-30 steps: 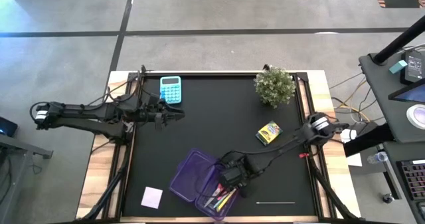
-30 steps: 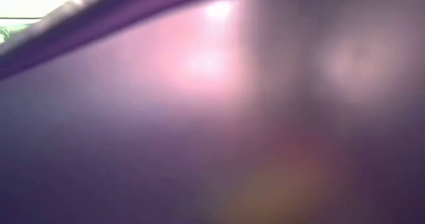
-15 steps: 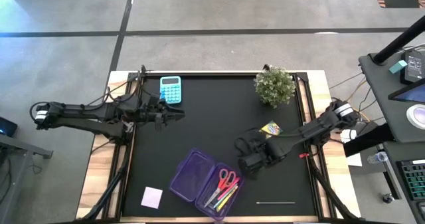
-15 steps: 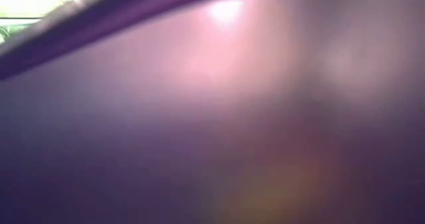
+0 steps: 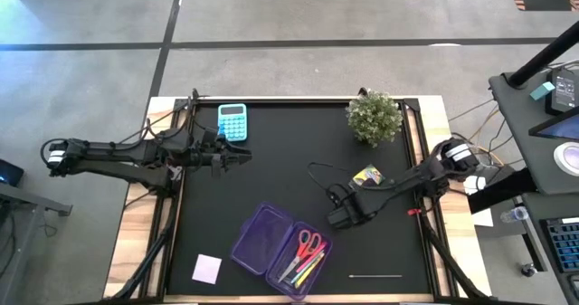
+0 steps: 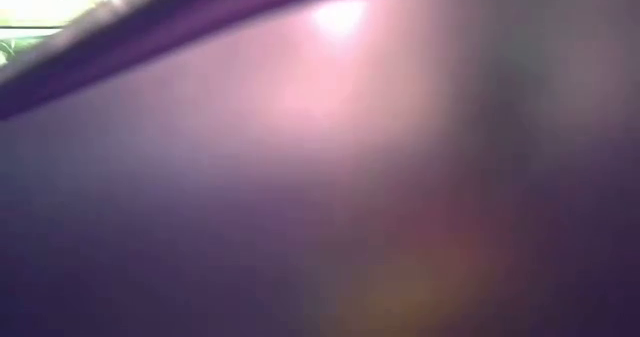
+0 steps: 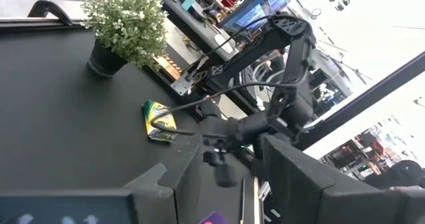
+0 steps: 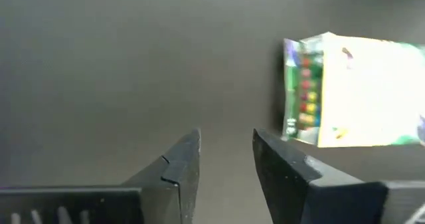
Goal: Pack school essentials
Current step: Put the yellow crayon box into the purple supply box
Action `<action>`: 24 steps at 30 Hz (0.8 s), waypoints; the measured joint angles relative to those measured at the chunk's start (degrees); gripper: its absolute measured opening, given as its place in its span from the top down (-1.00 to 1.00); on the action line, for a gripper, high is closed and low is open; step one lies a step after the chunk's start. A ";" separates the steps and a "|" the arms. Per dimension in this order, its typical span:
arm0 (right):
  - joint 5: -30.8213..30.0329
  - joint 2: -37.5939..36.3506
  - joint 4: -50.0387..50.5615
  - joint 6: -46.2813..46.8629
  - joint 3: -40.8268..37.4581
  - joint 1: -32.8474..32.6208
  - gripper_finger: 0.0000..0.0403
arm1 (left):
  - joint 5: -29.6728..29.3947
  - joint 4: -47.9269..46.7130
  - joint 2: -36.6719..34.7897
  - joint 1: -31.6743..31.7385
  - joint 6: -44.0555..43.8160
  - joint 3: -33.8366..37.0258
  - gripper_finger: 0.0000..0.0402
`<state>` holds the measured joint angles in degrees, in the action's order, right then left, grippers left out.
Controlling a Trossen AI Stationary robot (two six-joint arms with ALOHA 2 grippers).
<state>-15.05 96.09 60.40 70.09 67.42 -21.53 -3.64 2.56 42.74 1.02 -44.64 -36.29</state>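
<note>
In the high view the translucent purple case [image 5: 256,242] lies open near the table's near edge. In it are the red-handled scissors [image 5: 308,244] and the coloured pens [image 5: 305,269]. The yellow crayon box [image 5: 368,176] lies flat to the right of centre and also shows in the right wrist view [image 8: 345,91]. The lilac note pad [image 5: 207,268] lies at the near left. My right gripper [image 5: 341,218] is open between case and crayon box, touching nothing [image 8: 226,161]. My left gripper [image 5: 242,158] waits open at the far left [image 7: 229,177].
A teal calculator [image 5: 232,121] lies at the far left and a small potted plant [image 5: 374,117] stands at the far right. A thin pale stick [image 5: 375,275] lies by the near edge. The case's purple wall [image 6: 320,177] fills the low view.
My right gripper has drawn back from over the purple case toward the far right, nearer the crayon box. The scissors that it covered now show lying in the case beside the pens.
</note>
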 joint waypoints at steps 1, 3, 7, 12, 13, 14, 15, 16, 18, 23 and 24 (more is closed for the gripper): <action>0.06 0.56 0.54 0.67 -0.19 0.58 0.38 | 0.00 0.00 0.00 -0.02 0.01 0.00 0.30; 0.25 1.57 1.32 1.01 -0.31 1.59 0.38 | 0.00 -0.01 0.00 0.00 0.02 0.00 0.30; 0.35 3.28 1.24 0.42 -0.44 3.06 0.37 | 0.00 0.01 0.00 0.00 0.02 0.00 0.30; 0.42 6.14 2.58 -0.49 -0.53 4.01 0.39 | 0.00 -0.02 0.00 -0.01 0.02 0.00 0.30; 0.40 6.71 2.93 -0.62 -0.54 4.04 0.40 | 0.00 0.00 0.00 -0.02 0.02 0.00 0.30; 0.43 7.32 3.22 -0.57 -0.57 4.03 0.41 | -0.01 -0.01 0.00 -0.02 0.02 0.00 0.30; 0.44 7.91 3.53 -0.30 -0.57 4.01 0.41 | -0.01 -0.01 0.00 0.00 0.02 0.00 0.30; 0.39 8.28 3.80 0.00 -0.57 3.97 0.42 | -0.01 -0.01 0.00 0.00 0.02 0.00 0.30; 0.24 8.86 4.00 0.48 -0.55 3.92 0.42 | -0.02 -0.01 0.00 0.00 0.04 0.00 0.30; -0.52 8.88 4.34 1.18 -0.72 3.92 0.43 | 0.00 -0.03 0.00 -0.01 0.04 0.00 0.30; -0.81 8.88 5.00 1.33 -0.73 3.96 0.43 | -0.01 -0.01 0.00 0.00 0.04 0.00 0.30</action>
<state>-15.86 104.97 65.41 71.42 66.70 -17.57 -3.64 2.55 42.74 1.02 -44.60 -36.29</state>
